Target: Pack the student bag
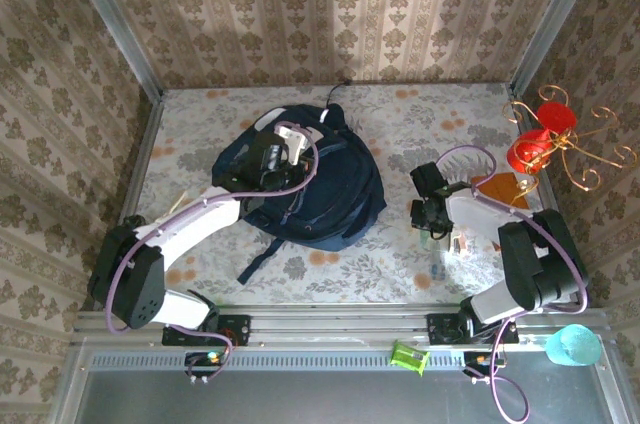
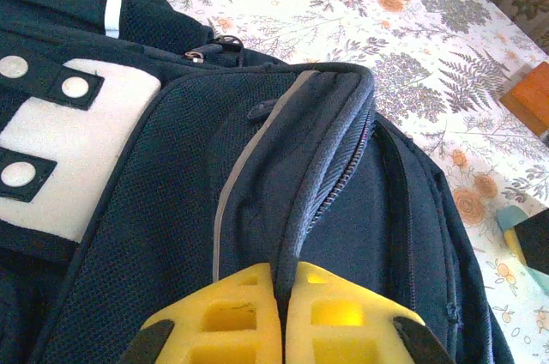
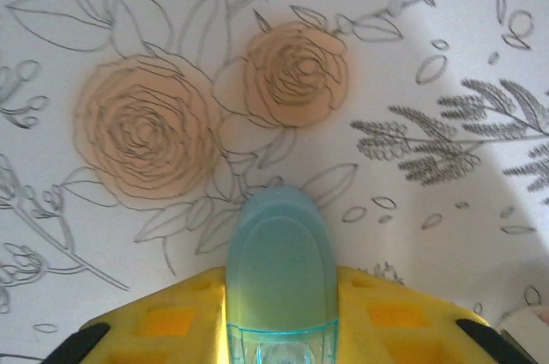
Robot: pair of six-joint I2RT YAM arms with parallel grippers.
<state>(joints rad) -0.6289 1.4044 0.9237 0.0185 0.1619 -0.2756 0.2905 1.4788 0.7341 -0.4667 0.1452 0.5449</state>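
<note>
Nearest me, on the metal rail (image 1: 300, 356) by the arm bases, I see a small green item (image 1: 408, 356), closer than the student bag (image 1: 335, 199) and to its right; a teal cup-like thing (image 1: 573, 345) sits further right again; well to the bag's right, my right pincer (image 3: 279, 274) points down at the flowered desk (image 1: 420, 114), its yellow fingers (image 3: 163, 321) closed narrowly on a pale blue rounded object (image 3: 279, 239) that touches both; the bag itself lies on the left half of the desk, white patch facing up, a strap trailing toward me; my left pincer (image 2: 281, 282) is over the bag, pinched fully together on a fold of its fabric beside the zip; right of the bag, just past the right pincer, lies an orange block (image 1: 497, 188); further off, red objects (image 1: 540, 139) hang by a curly copper wire stand (image 1: 590, 154).
</note>
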